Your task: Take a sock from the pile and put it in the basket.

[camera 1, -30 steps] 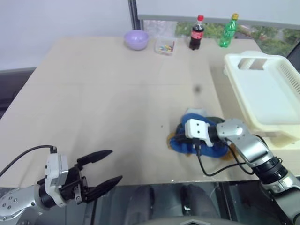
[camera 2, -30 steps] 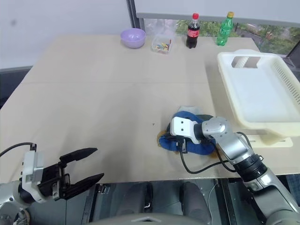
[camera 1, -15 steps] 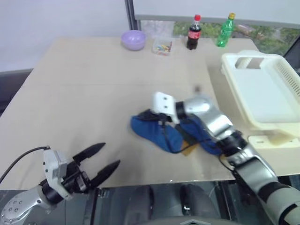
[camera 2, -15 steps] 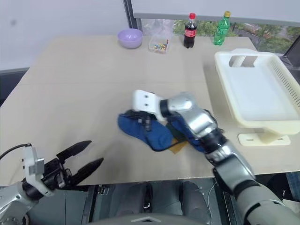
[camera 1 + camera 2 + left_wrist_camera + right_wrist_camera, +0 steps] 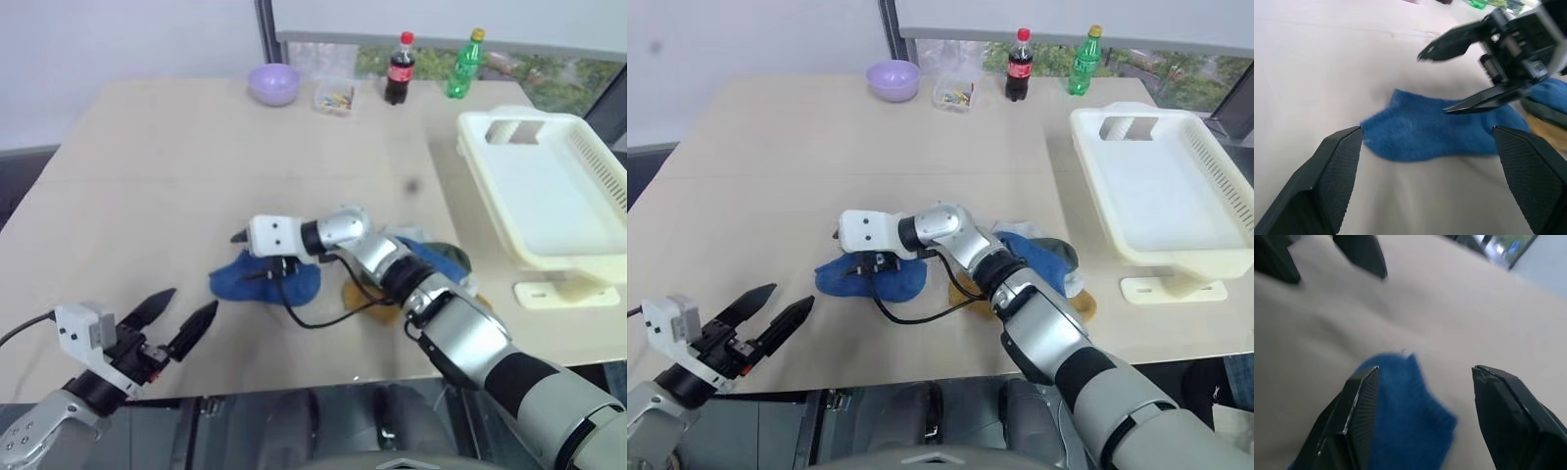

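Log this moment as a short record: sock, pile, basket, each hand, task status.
blue sock: flat on the table, apart from the pile, under the right hand
pile: on the table, beside the basket
basket: no sock inside
right hand: open above the blue sock
left hand: open, holding nothing
status: sock not yet in the basket

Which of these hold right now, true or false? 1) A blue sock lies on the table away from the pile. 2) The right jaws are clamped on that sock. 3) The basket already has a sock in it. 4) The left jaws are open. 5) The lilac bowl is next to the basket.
1) True: the blue sock lies left of the pile.
2) False: the right gripper is open over it.
3) False: the basket is empty.
4) True: the left gripper is open.
5) False: the lilac bowl sits at the far edge, well apart.
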Available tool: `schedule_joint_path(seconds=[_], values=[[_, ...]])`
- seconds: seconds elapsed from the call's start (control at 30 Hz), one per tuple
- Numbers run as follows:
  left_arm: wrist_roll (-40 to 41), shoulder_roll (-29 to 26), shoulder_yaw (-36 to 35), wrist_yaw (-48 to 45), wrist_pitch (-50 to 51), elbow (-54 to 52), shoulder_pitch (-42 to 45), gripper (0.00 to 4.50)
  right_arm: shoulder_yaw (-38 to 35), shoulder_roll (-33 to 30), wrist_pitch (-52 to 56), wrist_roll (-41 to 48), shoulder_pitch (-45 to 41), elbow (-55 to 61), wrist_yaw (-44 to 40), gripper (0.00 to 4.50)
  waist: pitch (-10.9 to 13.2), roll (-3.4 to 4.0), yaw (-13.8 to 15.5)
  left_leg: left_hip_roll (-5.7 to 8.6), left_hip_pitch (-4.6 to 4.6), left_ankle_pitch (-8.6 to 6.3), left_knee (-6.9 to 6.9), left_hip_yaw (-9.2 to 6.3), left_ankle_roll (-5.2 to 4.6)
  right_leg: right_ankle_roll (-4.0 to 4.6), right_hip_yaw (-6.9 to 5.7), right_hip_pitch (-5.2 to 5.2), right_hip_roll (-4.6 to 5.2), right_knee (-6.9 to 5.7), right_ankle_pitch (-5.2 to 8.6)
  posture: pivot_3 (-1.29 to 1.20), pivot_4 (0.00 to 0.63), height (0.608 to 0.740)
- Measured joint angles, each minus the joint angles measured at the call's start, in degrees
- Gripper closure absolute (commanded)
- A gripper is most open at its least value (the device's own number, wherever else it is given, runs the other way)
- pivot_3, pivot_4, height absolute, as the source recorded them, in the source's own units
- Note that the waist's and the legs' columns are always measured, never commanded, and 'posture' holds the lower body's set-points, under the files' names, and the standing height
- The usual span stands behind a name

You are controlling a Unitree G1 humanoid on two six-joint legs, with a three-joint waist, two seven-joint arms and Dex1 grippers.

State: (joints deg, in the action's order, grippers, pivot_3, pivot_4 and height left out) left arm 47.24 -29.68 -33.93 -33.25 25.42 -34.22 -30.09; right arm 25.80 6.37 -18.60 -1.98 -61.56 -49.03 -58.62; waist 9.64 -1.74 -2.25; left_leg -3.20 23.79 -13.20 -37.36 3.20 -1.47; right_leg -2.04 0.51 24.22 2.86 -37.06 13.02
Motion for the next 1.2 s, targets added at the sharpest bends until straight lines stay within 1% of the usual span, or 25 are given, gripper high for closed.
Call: schedule_joint_path(seconds=[0.03,0.07,0.13,0.17,0.23,0.27,0.3,0.33,0.4,0.43,0.53,0.63,0.77,0.9,0.93,0.97,1.03,1.1,1.2], values=[[-0.17,-0.09,0.01,0.59,0.19,0.08,0.64,0.00,-0.50,-0.65,0.69,0.63,0.20,1.87,-0.74,1.70,0.00,-0.01,-0.01,0.00,0.00,0.05,0.00,-0.02,-0.08,0.00,-0.01,0.00,0.01,-0.01,0.00,0.00,0.150,0.740],[-0.59,-0.49,0.70,1.72,0.78,0.61,2.82,0.00,-1.22,-2.78,3.44,1.91,2.33,7.32,-2.18,1.70,-0.02,-0.01,0.26,0.03,0.01,0.05,0.01,-0.08,-0.08,0.00,-0.07,-0.05,0.04,0.01,0.00,0.00,0.150,0.740],[-1.29,-1.25,1.52,5.14,2.81,3.78,8.59,0.00,-2.73,-9.98,9.60,5.11,10.04,21.12,-5.20,1.70,-0.04,-0.02,1.70,0.14,0.02,0.06,-0.03,-0.31,-0.09,0.00,-0.36,-0.18,0.18,0.12,0.00,0.00,0.150,0.740],[-1.86,-1.82,2.07,6.23,3.64,5.16,10.27,0.00,-3.31,-13.38,12.07,6.13,13.37,26.60,-6.13,1.43,-0.04,-0.02,2.16,0.23,0.04,0.06,-0.04,-0.36,-0.09,0.00,-0.49,-0.26,0.25,0.16,0.00,0.00,0.150,0.740],[-4.10,-3.60,3.30,7.86,5.78,9.46,13.08,0.00,-4.89,-23.12,21.55,8.77,22.38,39.37,-8.32,0.97,-0.19,-0.27,2.47,0.30,0.04,0.05,-0.05,-0.31,-0.10,-0.01,-0.41,-0.33,0.35,0.26,-0.01,0.00,0.150,0.740],[-5.32,-4.57,4.68,7.94,6.65,11.62,14.54,0.00,-6.61,-26.92,26.40,9.57,26.21,44.99,-8.15,0.43,-0.11,-0.13,1.92,0.31,0.04,0.05,-0.03,-0.26,-0.11,-0.01,-0.33,-0.29,0.33,0.25,0.00,0.00,0.150,0.740],[-5.60,-5.04,5.13,7.87,6.81,12.28,14.73,0.00,-6.92,-28.01,27.87,9.96,27.22,47.06,-8.23,0.04,-0.09,-0.10,1.45,0.30,0.03,0.05,-0.02,-0.24,-0.10,-0.01,-0.30,-0.23,0.28,0.22,0.00,0.00,0.150,0.740],[-6.79,-6.48,7.44,6.35,7.14,14.02,17.18,0.00,-8.24,-30.79,32.03,11.03,30.40,54.00,-7.14,0.04,-0.07,-0.08,0.97,0.20,-0.03,0.06,0.04,-0.15,-0.10,-0.01,-0.16,-0.17,0.05,0.15,0.00,0.00,0.150,0.740],[-7.55,-7.42,8.45,4.99,7.21,15.29,18.51,0.00,-8.95,-31.30,34.15,11.63,31.92,58.04,-6.09,0.04,-0.08,-0.08,0.63,0.02,-0.10,0.06,0.05,-0.23,-0.08,0.10,-0.23,-0.15,-0.22,0.05,0.02,0.00,0.150,0.740],[-7.82,-8.77,10.27,2.65,7.49,17.79,21.35,0.00,-10.20,-32.76,36.62,12.20,34.45,62.49,-4.29,0.04,-0.04,0.02,1.02,0.06,-0.06,0.12,0.06,-0.22,0.00,0.15,-0.47,-0.14,-0.23,-0.10,0.04,0.00,0.150,0.740],[-8.33,-10.86,12.72,-1.33,8.10,21.38,23.99,0.00,-11.68,-34.28,40.09,12.32,36.55,66.43,-1.42,0.04,-0.03,0.02,1.19,0.01,-0.08,0.14,0.05,-0.16,0.05,0.39,-0.49,-0.09,-0.24,-0.23,0.18,0.00,0.150,0.740],[-10.15,-12.56,15.57,-5.30,8.47,24.19,25.72,0.00,-12.89,-34.80,42.47,12.51,37.65,69.56,1.43,0.04,-0.04,0.01,1.27,0.03,-0.08,0.15,0.04,-0.11,0.06,0.39,-0.45,-0.08,-0.20,-0.26,0.19,0.00,0.150,0.740],[-11.63,-13.79,16.42,-8.13,8.56,26.58,28.01,0.00,-13.06,-35.42,43.84,13.15,38.71,72.53,3.66,0.04,-0.03,0.02,1.57,0.03,-0.04,0.15,0.03,-0.13,0.06,0.38,-0.45,-0.08,-0.13,-0.22,0.19,0.00,0.150,0.740],[-11.79,-14.73,16.42,-10.07,8.58,28.00,28.54,0.00,-13.17,-36.17,44.64,13.94,40.77,74.81,4.74,0.04,-0.04,0.01,1.61,0.03,-0.04,0.15,0.03,-0.21,0.06,0.37,-0.45,-0.08,-0.09,-0.21,0.20,0.00,0.150,0.740],[-12.21,-15.39,16.47,-10.85,8.66,28.57,28.75,0.51,-13.18,-36.56,44.64,14.10,41.29,75.30,5.09,0.00,-0.04,0.01,1.59,0.03,-0.05,0.15,0.03,-0.25,0.05,0.37,-0.45,-0.09,-0.09,-0.22,0.20,0.00,0.150,0.740],[-12.68,-15.99,16.52,-11.37,8.66,29.11,28.90,0.86,-13.20,-36.90,44.62,14.21,41.68,75.55,5.23,0.00,-0.04,0.01,1.50,0.03,-0.06,0.15,0.03,-0.27,0.05,0.37,-0.44,-0.09,-0.10,-0.22,0.20,0.00,0.150,0.740],[-13.87,-16.64,16.55,-12.10,8.38,30.18,29.29,1.70,-13.21,-37.24,44.61,14.32,42.19,75.64,5.32,0.00,-0.03,0.02,1.43,0.04,-0.08,0.15,0.03,-0.29,0.05,0.37,-0.43,-0.08,-0.12,-0.23,0.20,0.00,0.150,0.740],[-15.30,-17.06,16.88,-13.28,7.51,31.20,29.66,2.68,-13.21,-37.26,44.40,14.52,42.21,75.63,5.41,0.00,-0.03,0.02,1.49,0.03,-0.07,0.15,0.03,-0.29,0.05,0.37,-0.43,-0.08,-0.12,-0.22,0.20,0.00,0.150,0.740],[-16.13,-16.93,17.46,-14.40,6.58,31.87,30.03,4.02,-13.19,-37.25,43.36,14.55,41.93,75.31,5.45,0.00,-0.03,0.02,1.59,0.03,-0.04,0.15,0.03,-0.29,0.06,0.37,-0.43,-0.09,-0.09,-0.19,0.20,0.00,0.150,0.740]])
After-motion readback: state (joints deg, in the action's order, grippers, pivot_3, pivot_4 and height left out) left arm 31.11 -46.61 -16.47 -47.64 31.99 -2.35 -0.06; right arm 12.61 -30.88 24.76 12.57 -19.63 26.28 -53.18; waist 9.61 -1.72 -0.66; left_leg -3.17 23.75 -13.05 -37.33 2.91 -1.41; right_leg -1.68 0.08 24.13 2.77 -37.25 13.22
